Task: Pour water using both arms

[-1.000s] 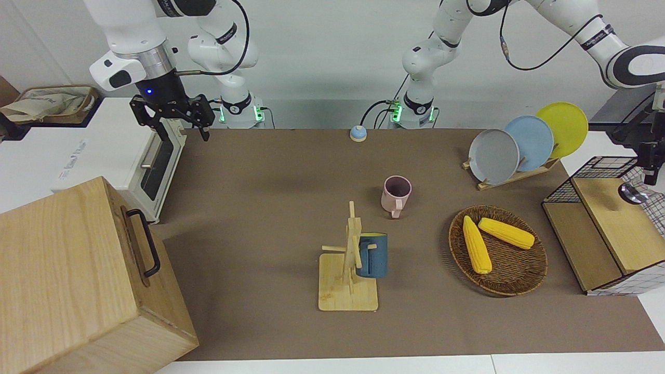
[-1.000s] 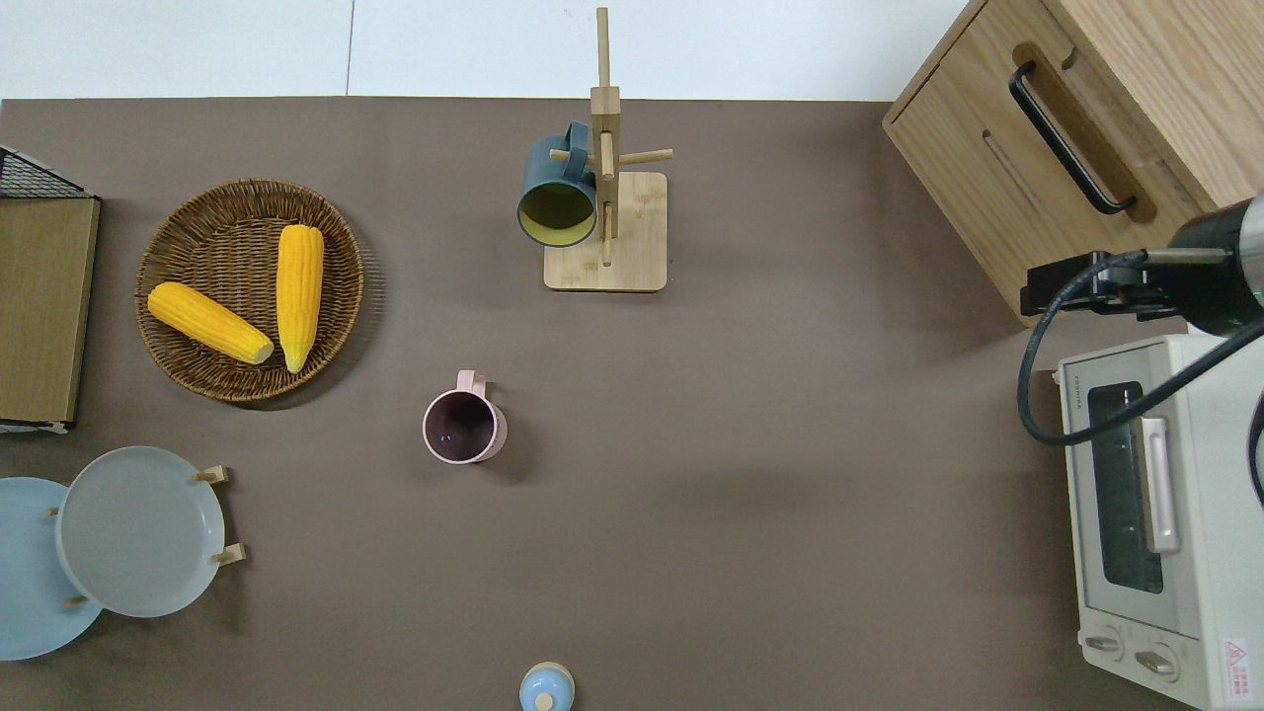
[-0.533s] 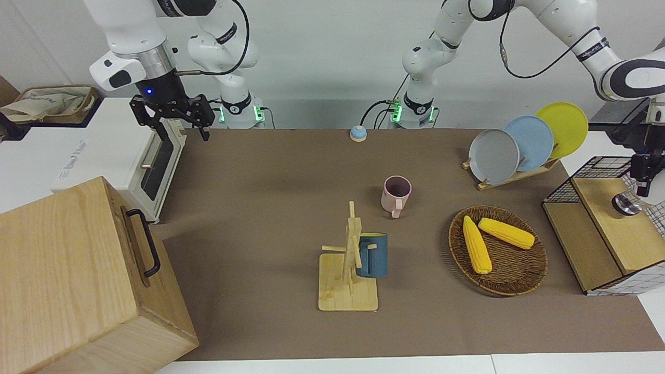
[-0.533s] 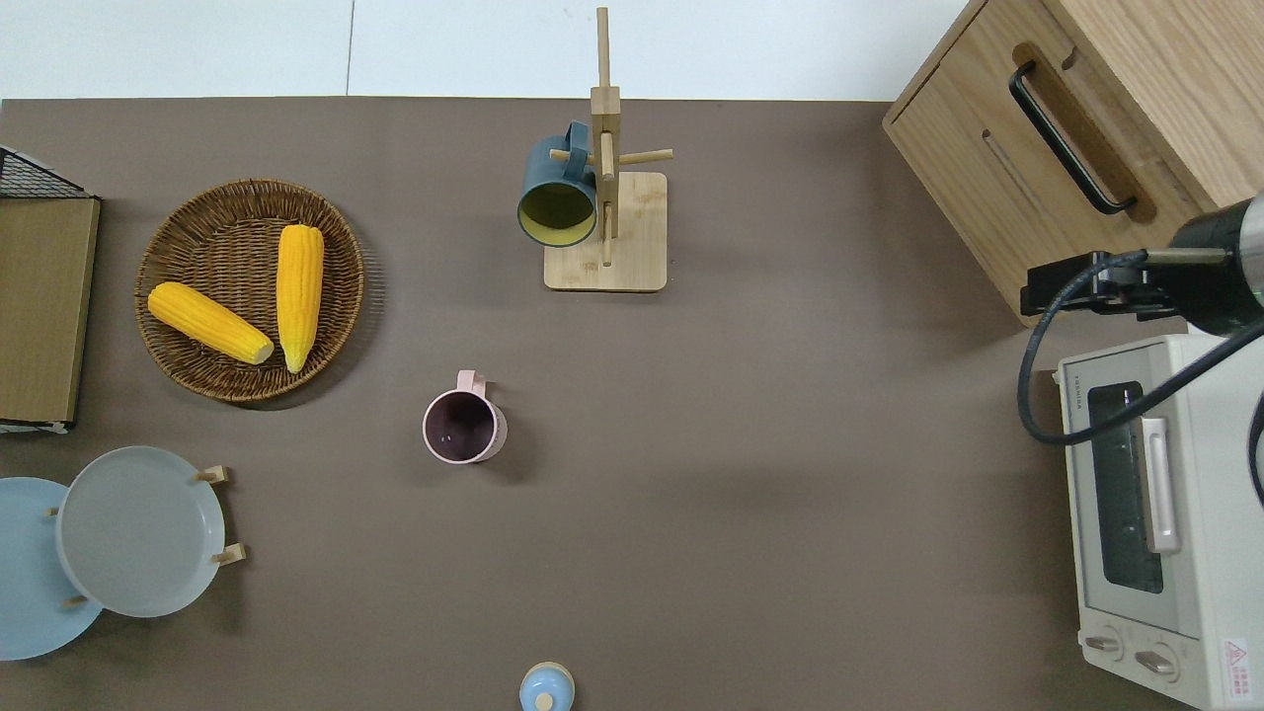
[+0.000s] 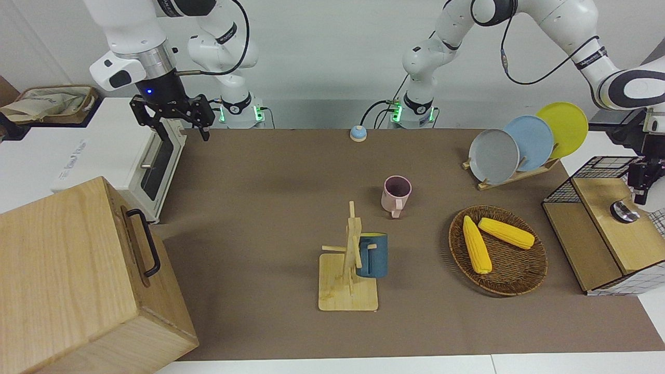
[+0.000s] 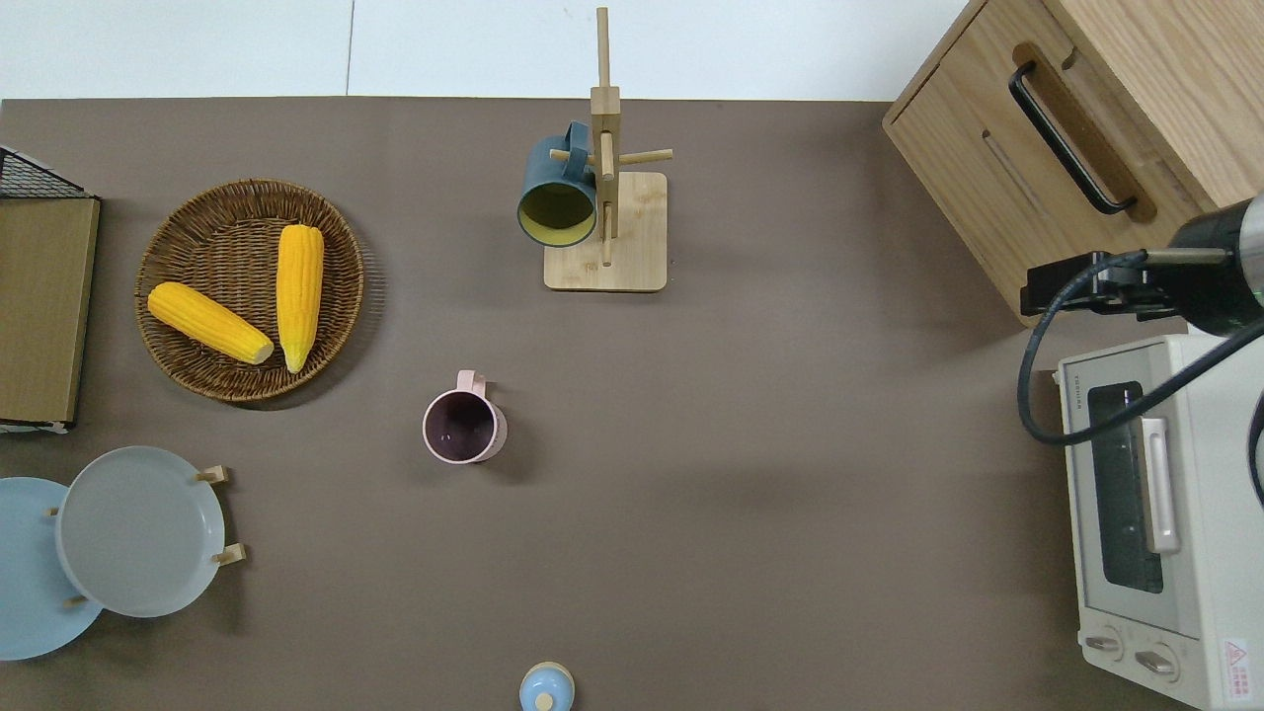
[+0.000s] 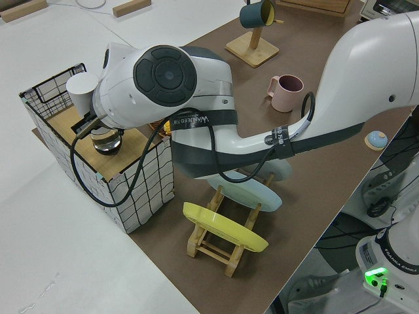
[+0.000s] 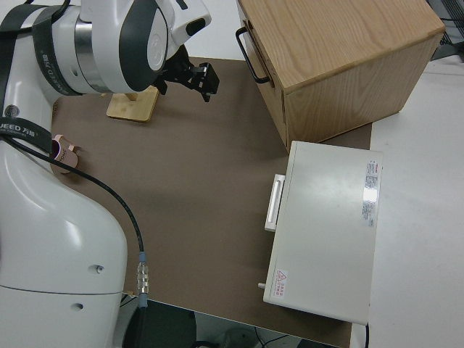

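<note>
My left gripper (image 5: 640, 184) hangs over the wooden lid (image 5: 618, 234) of a wire basket (image 5: 597, 169) at the left arm's end of the table. A clear glass (image 5: 625, 211) sits just under it and travels with it, so it seems shut on the glass (image 7: 107, 140); the arm hides the fingers. The white cylinder above the glass is the upper part of the same thing. A pink mug (image 5: 396, 194) stands upright mid-table. A blue mug (image 5: 373, 254) hangs on a wooden mug rack (image 5: 348, 291). My right gripper (image 5: 171, 122) is parked, open and holding nothing.
A wicker tray (image 5: 511, 278) with two corn cobs lies beside the wire basket. A plate rack (image 5: 519, 145) stands nearer the robots. A white toaster oven (image 5: 104, 156) and a big wooden box (image 5: 78, 275) fill the right arm's end. A small blue bell (image 5: 358, 133) sits between the arm bases.
The left gripper and the glass under it have moved together across the wooden lid, lower in the front view. The right arm has stayed still.
</note>
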`<action>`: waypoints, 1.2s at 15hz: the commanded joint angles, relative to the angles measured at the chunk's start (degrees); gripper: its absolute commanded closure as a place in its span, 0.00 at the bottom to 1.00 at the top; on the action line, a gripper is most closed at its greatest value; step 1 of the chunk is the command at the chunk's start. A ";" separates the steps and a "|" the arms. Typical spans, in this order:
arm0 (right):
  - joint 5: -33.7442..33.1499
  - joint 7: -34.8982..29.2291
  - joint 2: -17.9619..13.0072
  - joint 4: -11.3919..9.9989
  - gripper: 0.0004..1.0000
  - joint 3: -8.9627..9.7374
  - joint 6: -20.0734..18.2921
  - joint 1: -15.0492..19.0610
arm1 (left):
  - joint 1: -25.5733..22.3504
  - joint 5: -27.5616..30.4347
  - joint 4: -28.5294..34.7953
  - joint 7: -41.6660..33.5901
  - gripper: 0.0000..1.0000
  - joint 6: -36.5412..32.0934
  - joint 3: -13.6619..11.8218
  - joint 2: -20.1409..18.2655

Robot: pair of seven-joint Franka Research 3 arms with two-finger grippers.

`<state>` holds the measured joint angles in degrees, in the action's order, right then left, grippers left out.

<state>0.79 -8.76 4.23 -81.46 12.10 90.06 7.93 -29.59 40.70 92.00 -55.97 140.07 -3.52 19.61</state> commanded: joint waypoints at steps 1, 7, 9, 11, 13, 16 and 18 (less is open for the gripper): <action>0.53 1.20 -0.10 0.08 0.01 0.38 -0.32 0.77 | 0.23 1.84 -2.18 -2.82 0.82 1.17 0.00 1.22; 0.53 1.20 -0.10 0.08 0.01 0.38 -0.32 0.77 | 0.06 1.84 -2.09 -2.65 0.00 1.34 -0.09 1.31; 0.62 1.20 -0.10 0.08 0.01 0.38 -0.32 0.77 | -0.21 1.32 -2.18 -2.74 0.00 1.26 -0.26 1.31; 0.62 1.20 -0.10 0.08 0.01 0.38 -0.32 0.77 | -0.21 0.35 -2.26 -2.12 0.00 0.47 -0.44 1.05; 0.53 1.20 -0.10 0.08 0.01 0.38 -0.32 0.77 | -0.29 -2.36 -2.26 -1.42 0.00 -0.06 -0.88 0.70; 0.62 1.20 -0.10 0.08 0.01 0.38 -0.32 0.77 | -0.38 -8.16 -2.53 4.18 0.00 -6.28 -1.32 0.26; 0.53 1.20 -0.10 0.08 0.01 0.38 -0.32 0.77 | -0.56 -13.25 -4.37 7.97 0.00 -9.89 -1.41 0.08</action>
<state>0.79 -8.76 4.23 -81.46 12.10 90.06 7.93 -29.73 33.89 90.59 -53.64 135.91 -4.65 19.74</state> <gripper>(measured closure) 0.004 0.000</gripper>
